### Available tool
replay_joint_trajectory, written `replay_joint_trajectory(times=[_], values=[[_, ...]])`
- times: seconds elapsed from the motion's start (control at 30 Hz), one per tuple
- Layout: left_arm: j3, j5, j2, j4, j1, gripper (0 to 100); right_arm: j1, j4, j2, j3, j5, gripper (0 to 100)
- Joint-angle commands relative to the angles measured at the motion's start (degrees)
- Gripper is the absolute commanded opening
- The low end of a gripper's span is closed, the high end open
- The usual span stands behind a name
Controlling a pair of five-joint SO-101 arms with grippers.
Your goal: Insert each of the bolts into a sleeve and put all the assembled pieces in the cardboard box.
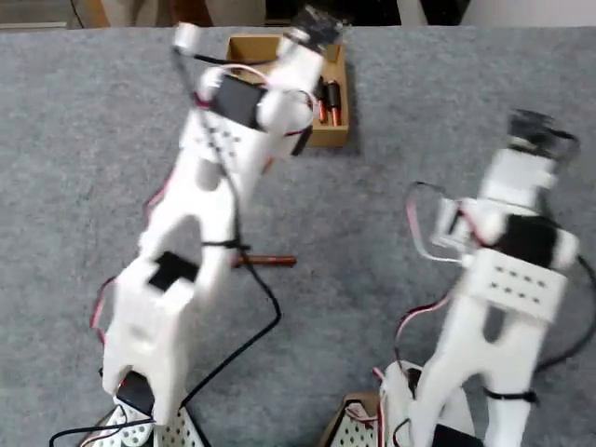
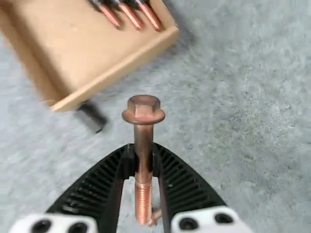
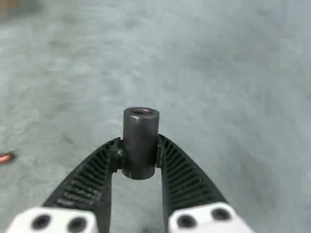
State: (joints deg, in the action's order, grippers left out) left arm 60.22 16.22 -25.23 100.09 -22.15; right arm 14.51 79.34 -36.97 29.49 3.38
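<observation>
My left gripper (image 2: 142,160) is shut on a copper bolt (image 2: 143,116), whose hex head sticks out past the fingertips. It hangs over the grey carpet just outside the cardboard box (image 2: 73,53). In the high view this gripper (image 1: 312,33) is over the box (image 1: 244,47). Several assembled pieces (image 2: 129,12) lie along one wall inside the box. A loose dark sleeve (image 2: 92,116) lies on the carpet against the box's outer wall. My right gripper (image 3: 138,155) is shut on a dark sleeve (image 3: 141,138), held upright with its bore showing. Another copper bolt (image 1: 270,262) lies mid-table.
Grey carpet (image 1: 372,233) covers the whole table. The two arm bases stand at the near edge, with cables trailing by them. The right arm (image 1: 507,279) stands to the right of the box, over open carpet.
</observation>
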Motion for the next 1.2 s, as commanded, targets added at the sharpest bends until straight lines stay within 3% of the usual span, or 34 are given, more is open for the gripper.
replay_joint_trajectory(times=[0.0, 0.2, 0.3, 0.6, 0.77, 0.93, 1.17], values=[[-12.5, 0.1, 22.2, 0.8, 0.8, 2, -9.5, -6.2, -1.5, 2.5, -1.0, 0.2], [-36.2, 3.6, 48.6, -0.1, 0.9, 2, -22.0, -21.8, -1.5, 13.1, -3.3, 0.2], [-46.9, 3.8, 59.2, -4.8, 3.7, 2, -28.0, -33.8, -1.5, 18.9, -3.0, 0.2], [-76.9, 3.5, 86.1, -29.7, 8.8, 2, -41.1, -97.1, -1.5, 41.4, -2.8, 0.2], [-85.5, 3.5, 96.3, -37.1, 8.8, 2, -50.3, -123.0, -1.5, 52.4, -2.8, 0.2], [-86.6, 3.5, 99.6, -42.8, 9.3, 2, -56.2, -134.7, -1.6, 58.2, -1.1, 0.2], [-85.6, 3.4, 99.6, -44.6, 8.8, 2, -56.3, -144.5, -3.5, 66.2, -0.7, 0.2]])
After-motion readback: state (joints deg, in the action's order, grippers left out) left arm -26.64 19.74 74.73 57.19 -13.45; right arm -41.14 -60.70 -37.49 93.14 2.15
